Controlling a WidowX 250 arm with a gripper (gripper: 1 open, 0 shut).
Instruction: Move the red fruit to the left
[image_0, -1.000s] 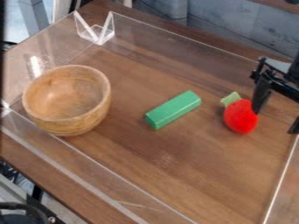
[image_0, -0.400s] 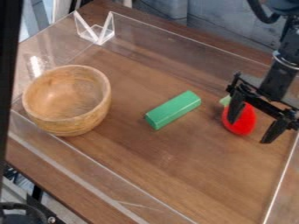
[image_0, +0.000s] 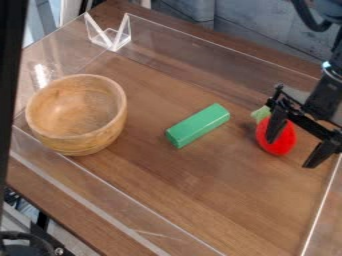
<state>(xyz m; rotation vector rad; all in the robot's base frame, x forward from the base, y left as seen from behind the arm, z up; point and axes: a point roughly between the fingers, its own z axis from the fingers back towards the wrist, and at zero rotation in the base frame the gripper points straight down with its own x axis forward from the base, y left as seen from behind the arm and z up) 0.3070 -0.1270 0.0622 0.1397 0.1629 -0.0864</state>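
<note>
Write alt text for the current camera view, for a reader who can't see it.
A black robot arm's open jaws reach over a red toy strawberry on a wooden table. A green block lies beside it, with a wooden bowl farther toward the picture's left.

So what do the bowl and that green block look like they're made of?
The bowl looks like wood with a smooth, slightly glossy finish, going by its warm tan colour and soft sheen. The green block has an even, solid colour and crisp edges; it could be painted wood, plastic or foam, and the picture doesn't settle which.
</note>
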